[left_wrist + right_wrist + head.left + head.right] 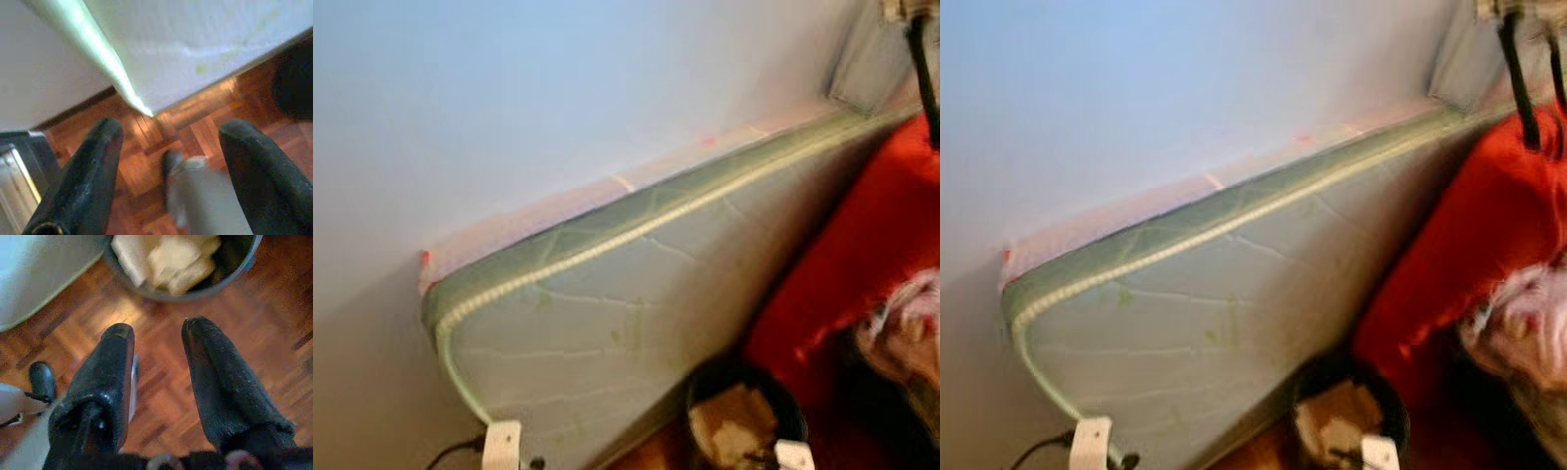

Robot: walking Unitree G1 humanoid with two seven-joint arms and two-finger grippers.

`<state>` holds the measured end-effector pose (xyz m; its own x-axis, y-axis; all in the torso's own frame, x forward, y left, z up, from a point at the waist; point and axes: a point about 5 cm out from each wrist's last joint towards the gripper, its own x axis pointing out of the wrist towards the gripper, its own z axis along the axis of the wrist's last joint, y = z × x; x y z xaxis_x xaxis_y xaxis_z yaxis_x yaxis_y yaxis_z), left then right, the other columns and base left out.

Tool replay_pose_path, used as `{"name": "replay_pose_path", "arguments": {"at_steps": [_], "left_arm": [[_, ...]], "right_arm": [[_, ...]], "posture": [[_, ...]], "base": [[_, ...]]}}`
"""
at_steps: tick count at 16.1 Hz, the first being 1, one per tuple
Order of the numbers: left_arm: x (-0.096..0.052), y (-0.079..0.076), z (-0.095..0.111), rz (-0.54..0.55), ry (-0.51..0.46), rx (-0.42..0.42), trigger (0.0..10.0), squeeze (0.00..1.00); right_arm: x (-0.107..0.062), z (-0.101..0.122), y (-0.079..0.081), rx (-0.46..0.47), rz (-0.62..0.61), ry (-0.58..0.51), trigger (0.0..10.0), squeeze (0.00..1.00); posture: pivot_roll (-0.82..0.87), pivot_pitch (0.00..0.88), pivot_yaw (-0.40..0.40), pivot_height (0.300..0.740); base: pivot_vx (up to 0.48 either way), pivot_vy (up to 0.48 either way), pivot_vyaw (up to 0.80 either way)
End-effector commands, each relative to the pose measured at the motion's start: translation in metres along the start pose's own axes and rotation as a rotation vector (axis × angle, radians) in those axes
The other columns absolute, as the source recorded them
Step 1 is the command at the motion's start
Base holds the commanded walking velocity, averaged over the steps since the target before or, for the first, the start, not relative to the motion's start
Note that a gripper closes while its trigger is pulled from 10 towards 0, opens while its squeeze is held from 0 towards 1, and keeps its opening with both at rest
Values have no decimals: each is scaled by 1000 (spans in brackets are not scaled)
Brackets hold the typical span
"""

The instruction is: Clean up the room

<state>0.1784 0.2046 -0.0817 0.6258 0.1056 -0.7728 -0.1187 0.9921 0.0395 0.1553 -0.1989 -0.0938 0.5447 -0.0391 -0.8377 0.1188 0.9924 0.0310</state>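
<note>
A dark round bin (744,416) holding crumpled beige paper (171,259) stands on the parquet floor (254,333) beside the mattress. My right gripper (157,328) hangs low over the floor just short of the bin's rim (195,293), open, with nothing between its fingers. Near the mattress's lower corner (144,110), my left gripper (172,129) is also low over the parquet, open and empty. A grey part of my own leg (200,196) lies below it.
A pale green mattress (636,313) leans on its edge against the light wall (509,108). A large red fabric object (871,255) stands to the right, with a pale bundle (1523,333) beside it. Black straps (1520,83) hang at the upper right. A dark cable (450,452) sticks out from the white part of my left gripper at the lower left.
</note>
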Motion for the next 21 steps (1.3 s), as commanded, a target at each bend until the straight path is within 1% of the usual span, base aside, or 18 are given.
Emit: {"name": "replay_pose_path", "arguments": {"at_steps": [1, 21], "left_arm": [[-15, 12, -42, 4, 69, 133, 10000, 0], [-15, 10, -42, 3, 66, 124, 10000, 0]], "right_arm": [[-1, 4, 6, -73, 156, -15, 10000, 0], [-1, 6, 5, -68, 159, -26, 10000, 0]], "posture": [[115, 0, -151, 740], [108, 0, -153, 740]], "base": [[0, -349, 0], [0, -350, 0]]}}
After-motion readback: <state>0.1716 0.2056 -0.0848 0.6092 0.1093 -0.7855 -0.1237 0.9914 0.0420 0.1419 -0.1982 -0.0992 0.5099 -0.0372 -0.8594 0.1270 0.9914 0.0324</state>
